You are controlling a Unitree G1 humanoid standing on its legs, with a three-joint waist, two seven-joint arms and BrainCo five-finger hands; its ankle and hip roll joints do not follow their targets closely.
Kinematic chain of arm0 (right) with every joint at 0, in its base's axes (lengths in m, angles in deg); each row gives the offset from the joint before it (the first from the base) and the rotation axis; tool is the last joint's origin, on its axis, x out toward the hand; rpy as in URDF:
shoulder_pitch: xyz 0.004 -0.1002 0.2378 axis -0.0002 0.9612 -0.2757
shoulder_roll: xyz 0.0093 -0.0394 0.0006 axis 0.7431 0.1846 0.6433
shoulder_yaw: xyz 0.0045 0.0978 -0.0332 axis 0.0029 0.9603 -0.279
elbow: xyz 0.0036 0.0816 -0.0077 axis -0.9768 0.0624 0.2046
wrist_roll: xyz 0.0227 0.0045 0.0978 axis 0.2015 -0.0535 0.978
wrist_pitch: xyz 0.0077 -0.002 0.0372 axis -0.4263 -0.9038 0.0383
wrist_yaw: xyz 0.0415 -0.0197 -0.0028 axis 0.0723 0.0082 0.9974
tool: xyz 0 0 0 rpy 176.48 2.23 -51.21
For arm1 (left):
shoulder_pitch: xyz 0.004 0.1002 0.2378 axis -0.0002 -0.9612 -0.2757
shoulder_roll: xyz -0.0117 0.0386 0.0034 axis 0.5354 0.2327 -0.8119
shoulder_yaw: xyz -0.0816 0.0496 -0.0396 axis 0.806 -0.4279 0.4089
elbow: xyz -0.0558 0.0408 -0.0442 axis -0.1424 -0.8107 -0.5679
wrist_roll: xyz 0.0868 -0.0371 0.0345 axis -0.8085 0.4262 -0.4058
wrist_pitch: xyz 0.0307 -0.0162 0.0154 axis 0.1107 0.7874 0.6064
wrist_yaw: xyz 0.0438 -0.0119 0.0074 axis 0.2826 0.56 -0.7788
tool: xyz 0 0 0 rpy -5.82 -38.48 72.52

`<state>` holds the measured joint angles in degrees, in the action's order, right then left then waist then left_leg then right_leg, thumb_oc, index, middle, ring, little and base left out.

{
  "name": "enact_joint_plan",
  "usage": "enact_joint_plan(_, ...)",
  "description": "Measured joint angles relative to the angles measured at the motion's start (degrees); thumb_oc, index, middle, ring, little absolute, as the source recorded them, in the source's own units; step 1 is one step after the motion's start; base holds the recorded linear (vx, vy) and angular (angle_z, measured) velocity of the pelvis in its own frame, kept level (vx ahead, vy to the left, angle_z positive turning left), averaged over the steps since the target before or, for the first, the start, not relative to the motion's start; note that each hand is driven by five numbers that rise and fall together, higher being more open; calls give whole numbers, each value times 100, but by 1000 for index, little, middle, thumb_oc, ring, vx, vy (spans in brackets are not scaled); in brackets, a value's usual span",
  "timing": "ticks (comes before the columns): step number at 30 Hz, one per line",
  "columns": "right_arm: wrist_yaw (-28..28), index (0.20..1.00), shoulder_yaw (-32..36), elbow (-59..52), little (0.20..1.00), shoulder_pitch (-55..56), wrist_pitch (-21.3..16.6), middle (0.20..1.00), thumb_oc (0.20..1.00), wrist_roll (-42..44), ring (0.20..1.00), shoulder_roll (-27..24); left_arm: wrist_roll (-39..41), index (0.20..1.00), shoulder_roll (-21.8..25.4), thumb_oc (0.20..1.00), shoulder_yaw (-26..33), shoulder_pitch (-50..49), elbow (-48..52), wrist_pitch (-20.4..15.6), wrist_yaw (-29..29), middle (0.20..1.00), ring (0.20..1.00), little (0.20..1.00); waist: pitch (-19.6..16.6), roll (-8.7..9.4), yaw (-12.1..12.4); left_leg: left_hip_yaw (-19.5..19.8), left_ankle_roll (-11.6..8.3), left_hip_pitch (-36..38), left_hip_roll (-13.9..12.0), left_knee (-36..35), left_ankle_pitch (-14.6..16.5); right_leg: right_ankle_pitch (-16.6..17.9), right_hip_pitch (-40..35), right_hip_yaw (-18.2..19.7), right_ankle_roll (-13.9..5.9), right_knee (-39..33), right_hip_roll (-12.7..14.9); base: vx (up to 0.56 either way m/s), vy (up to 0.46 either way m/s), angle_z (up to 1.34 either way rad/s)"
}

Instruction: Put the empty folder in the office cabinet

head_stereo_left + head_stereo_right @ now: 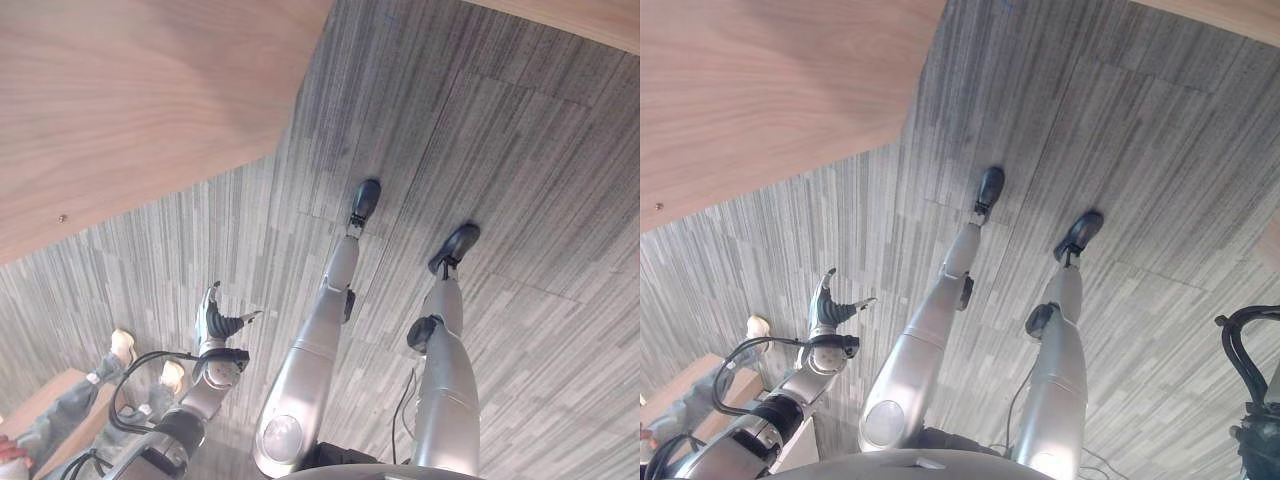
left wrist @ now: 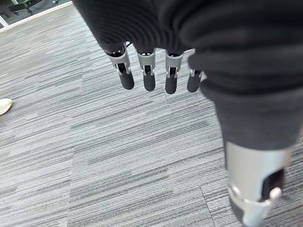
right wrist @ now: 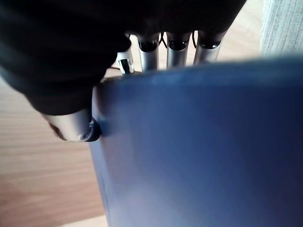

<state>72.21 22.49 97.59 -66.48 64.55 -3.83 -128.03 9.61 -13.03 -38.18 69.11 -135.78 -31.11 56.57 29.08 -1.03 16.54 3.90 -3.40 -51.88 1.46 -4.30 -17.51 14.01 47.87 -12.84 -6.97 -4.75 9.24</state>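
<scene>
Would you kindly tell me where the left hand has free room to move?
Bare grey striped carpet lies beneath the open left hand, up to the wooden cabinet panel. It is flanked by the seated person's shoes on one side and my legs on the other. The right hand grips the blue folder.

Soft, even daylight is falling across the scene.
The blue folder [image 3: 199, 146] is blurring out of focus close to the lens; sheen is glinting along the wooden surface [image 1: 130, 90], while the grey carpet [image 2: 94, 142] is staying crisp.
</scene>
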Motion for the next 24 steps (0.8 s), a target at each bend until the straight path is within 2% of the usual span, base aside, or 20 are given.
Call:
enact_joint_plan(6, 49, 200, -22, 5, 200, 0, -1, 200, 200, -41, 200, -5, 9, 1000, -14, 1000, 2, 0, -3, -8, 1, 1000, 1000, 1000, 0, 0, -177, -175, 14, 27, -27, 1, -10, 62, 59, 193, -38, -1, -19, 5, -15, -10)
enact_joint_plan(13, 38, 200, -24, 7, 200, 0, -2, 200, 200, -38, 200, -13, 189, 1000, -10, 1000, 12, 0, -11, -12, 1, 1000, 1000, 1000, 0, 0, -238, -297, 15, 53, -49, 1, -9, 125, 115, 346, 3, -1, -40, 2, -12, -8)
enact_joint_plan(22, -358, 200, -294, 10, 200, -1, 0, 200, 200, 136, 200, 60, 247, 1000, -61, 1000, 48, -1, -221, -16, 5, 1000, 1000, 1000, -3, 25, -338, -366, 84, 46, -118, 0, 21, 146, 174, 449, 21, -1, -110, -4, 50, -5)
enact_joint_plan(24, -382, 200, -344, -164, 200, 181, -147, 200, 200, 137, 200, 692, 277, 1000, -94, 1000, -110, 771, -1372, 203, 7, 1000, 1000, 1000, -40, 237, -608, -464, 175, 22, -112, 81, 94, 164, 237, 585, 20, -1, -116, -11, 99, -17)
